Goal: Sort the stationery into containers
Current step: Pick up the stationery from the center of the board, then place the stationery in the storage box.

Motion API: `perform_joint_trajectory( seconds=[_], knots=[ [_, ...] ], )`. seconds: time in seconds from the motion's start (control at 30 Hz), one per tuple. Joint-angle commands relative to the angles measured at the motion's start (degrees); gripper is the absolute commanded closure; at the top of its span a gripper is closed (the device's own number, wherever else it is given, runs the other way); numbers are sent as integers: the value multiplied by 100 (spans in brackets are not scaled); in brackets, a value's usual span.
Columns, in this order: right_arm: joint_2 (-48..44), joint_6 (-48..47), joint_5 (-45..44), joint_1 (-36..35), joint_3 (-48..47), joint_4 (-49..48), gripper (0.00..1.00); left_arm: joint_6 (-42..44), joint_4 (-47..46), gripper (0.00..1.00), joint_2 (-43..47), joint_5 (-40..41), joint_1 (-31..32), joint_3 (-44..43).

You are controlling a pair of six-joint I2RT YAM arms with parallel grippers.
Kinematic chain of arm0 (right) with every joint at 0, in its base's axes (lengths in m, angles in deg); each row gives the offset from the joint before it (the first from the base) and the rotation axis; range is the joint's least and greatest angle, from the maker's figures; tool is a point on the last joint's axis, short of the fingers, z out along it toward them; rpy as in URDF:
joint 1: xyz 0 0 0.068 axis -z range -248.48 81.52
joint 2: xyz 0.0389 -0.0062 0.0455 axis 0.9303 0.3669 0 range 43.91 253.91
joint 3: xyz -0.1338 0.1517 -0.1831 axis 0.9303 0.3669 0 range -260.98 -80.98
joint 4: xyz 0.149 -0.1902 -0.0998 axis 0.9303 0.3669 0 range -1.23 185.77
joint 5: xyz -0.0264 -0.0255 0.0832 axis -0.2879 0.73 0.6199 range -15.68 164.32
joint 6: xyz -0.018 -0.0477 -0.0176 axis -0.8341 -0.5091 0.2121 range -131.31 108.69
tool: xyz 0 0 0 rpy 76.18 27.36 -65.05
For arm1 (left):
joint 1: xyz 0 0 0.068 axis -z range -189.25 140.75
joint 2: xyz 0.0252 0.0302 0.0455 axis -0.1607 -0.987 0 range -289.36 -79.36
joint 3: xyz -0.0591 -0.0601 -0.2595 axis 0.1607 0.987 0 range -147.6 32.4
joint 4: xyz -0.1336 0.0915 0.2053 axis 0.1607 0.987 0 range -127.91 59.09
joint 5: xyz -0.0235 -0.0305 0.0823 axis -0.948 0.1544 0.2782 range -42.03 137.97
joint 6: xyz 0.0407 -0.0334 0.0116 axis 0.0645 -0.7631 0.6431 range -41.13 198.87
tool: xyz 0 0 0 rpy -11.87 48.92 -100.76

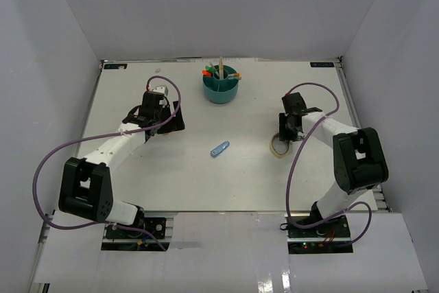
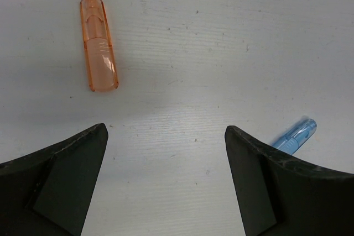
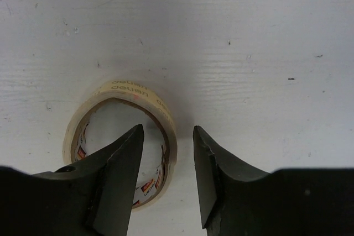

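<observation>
The round teal organizer (image 1: 221,88) stands at the back centre with several pens upright in it. The beige tape ring (image 1: 278,145) lies flat at the right. In the right wrist view my right gripper (image 3: 167,131) is open and straddles the wall of the tape ring (image 3: 135,88), with one finger inside the ring and one outside. It shows from above too (image 1: 286,134). A light-blue clip (image 1: 219,149) lies mid-table. My left gripper (image 1: 170,119) is open and empty over bare table (image 2: 165,131). A translucent orange cap-like piece (image 2: 99,51) lies ahead of it. A light-blue piece (image 2: 294,135) peeks from behind its right finger.
White walls close the table (image 1: 137,94) in on the left, back and right. The arms' purple cables loop beside each arm. The organizer is the only tall thing on the surface.
</observation>
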Motion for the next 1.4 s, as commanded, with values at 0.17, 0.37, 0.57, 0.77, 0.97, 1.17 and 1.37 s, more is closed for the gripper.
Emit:
perform_joint_trajectory(
  seconds=[0.17,0.37,0.57,0.77,0.97,1.17,1.37],
  knots=[
    [132,-363,168,34,-250,-416,62,-39,-64,2,193,-60,-41,-89],
    [316,-504,115,43,-408,-426,74,-21,-64,2,176,-33,-41,-89],
    [230,-732,483,25,-496,-575,92,-21,-73,2,158,-16,-41,-89],
    [-735,-1566,896,-203,-251,-2093,92,-21,-73,2,132,63,-41,-89],
    [-1230,-2648,915,-615,101,-4585,92,-4,-73,2,106,142,-76,-97],
    [-774,-3527,784,-1037,-65,-6524,92,-3,-91,2,70,213,-94,-80],
    [201,-4634,-24,-1556,-338,-8447,92,-12,-161,2,9,187,-94,-62]
  ],
)
